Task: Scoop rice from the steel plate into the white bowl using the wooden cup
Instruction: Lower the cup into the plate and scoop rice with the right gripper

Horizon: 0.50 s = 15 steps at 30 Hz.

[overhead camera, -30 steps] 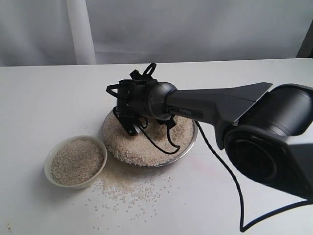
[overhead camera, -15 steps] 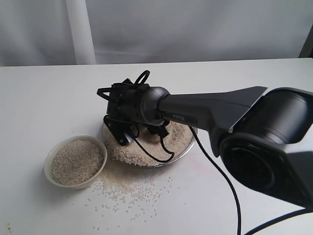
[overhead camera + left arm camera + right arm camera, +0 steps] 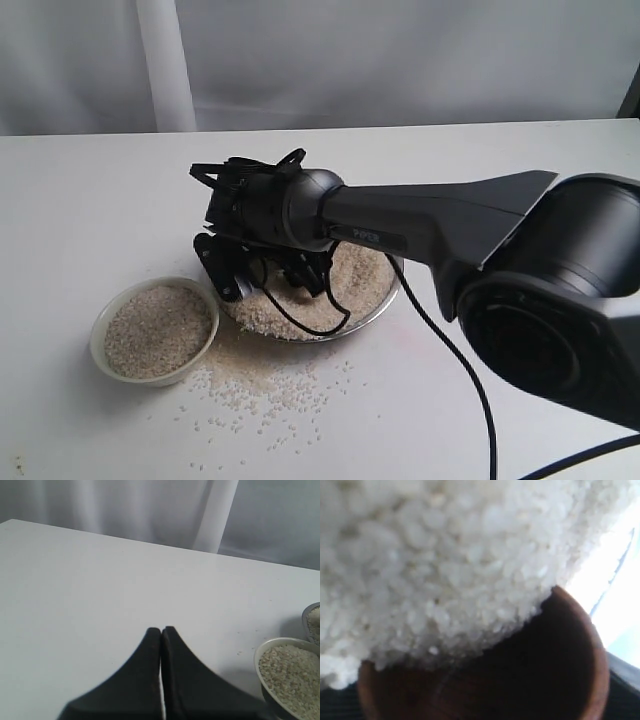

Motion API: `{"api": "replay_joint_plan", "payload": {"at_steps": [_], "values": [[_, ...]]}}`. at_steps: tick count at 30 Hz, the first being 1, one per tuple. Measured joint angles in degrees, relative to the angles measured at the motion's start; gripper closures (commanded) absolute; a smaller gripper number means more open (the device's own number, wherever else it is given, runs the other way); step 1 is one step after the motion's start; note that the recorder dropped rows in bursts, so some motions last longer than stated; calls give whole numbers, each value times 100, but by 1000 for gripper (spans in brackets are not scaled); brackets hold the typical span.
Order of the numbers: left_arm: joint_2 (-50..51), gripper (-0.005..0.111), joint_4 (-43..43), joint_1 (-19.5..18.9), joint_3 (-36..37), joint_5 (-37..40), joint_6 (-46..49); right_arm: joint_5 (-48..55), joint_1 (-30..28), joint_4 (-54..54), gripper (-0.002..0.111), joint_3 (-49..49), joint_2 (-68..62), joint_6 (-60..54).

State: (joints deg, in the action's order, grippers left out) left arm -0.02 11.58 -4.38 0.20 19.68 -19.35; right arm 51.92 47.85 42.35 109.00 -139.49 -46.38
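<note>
While left gripper point(image 3: 161, 632) is closed, right gripper point(image 3: 230, 275) grips glossy reddish-brown wooden cup point(image 3: 530, 680) against pale rice point(image 3: 445, 555) on shiny round steel plate point(image 3: 375, 315).

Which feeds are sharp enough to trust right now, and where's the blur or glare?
Right wrist view: too close, rice soft and washed out, glare blown white beside the wooden cup. Left wrist view: left gripper blurred up close, white bowl beyond it readable. Exterior view: even light, slightly hazy, no glare.

The right gripper point(image 3: 250, 272) has slid across the steel plate point(image 3: 381, 304) toward the white bowl point(image 3: 97, 345).
</note>
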Motion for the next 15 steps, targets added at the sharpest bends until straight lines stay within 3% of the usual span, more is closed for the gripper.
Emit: {"api": "replay_joint_plan", "payload": {"at_steps": [15], "values": [[0, 107, 0, 0, 0, 0, 0, 11, 0, -957, 108, 0, 205, 20]]}}
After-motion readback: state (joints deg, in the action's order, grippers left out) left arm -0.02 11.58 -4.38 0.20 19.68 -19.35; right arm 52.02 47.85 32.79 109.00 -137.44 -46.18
